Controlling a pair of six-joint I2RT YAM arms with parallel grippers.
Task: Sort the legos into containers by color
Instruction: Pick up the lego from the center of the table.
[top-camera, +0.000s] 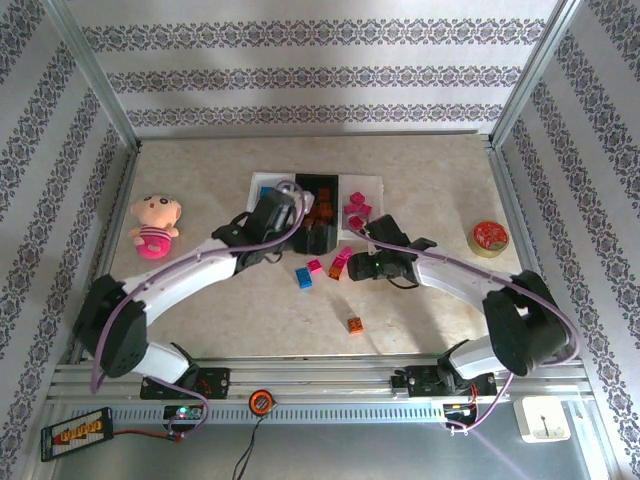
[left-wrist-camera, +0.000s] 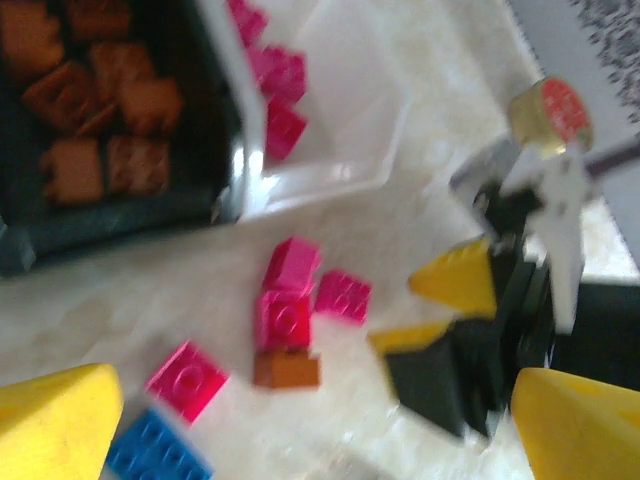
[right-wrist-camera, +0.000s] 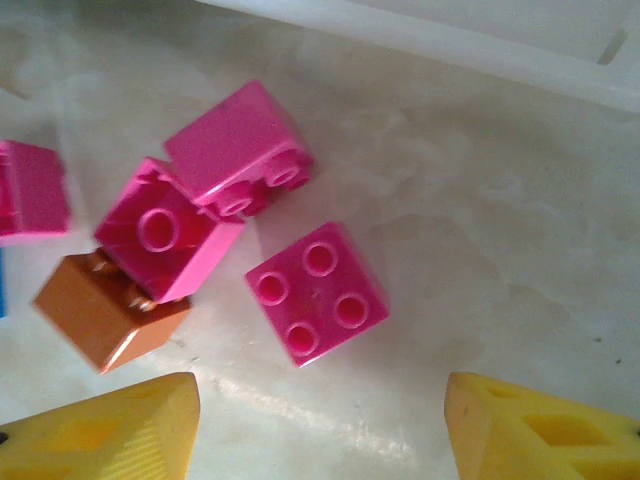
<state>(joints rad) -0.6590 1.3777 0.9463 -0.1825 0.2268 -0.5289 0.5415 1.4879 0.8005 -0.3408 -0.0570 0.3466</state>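
Observation:
Loose legos lie between my grippers: a pink 2x2 brick (right-wrist-camera: 317, 292), two tipped pink bricks (right-wrist-camera: 238, 150), an orange brick (right-wrist-camera: 105, 310), and further left a pink brick (left-wrist-camera: 187, 378) and a blue brick (top-camera: 303, 276). A lone orange brick (top-camera: 354, 324) lies nearer the front. My right gripper (right-wrist-camera: 320, 430) is open, low over the table just short of the pink 2x2 brick. My left gripper (left-wrist-camera: 320, 430) is open and empty above the cluster, by the black tray (top-camera: 312, 238). That tray holds orange bricks (left-wrist-camera: 100, 110). The right white tray (left-wrist-camera: 345, 140) holds pink bricks, the left white tray (top-camera: 262, 185) blue.
A pink plush doll (top-camera: 152, 226) sits at the left of the table. A red tape roll (top-camera: 488, 238) lies at the right. Metal frame posts and patterned walls close in the table's sides and back. In the left wrist view my right gripper (left-wrist-camera: 440, 310) shows close by.

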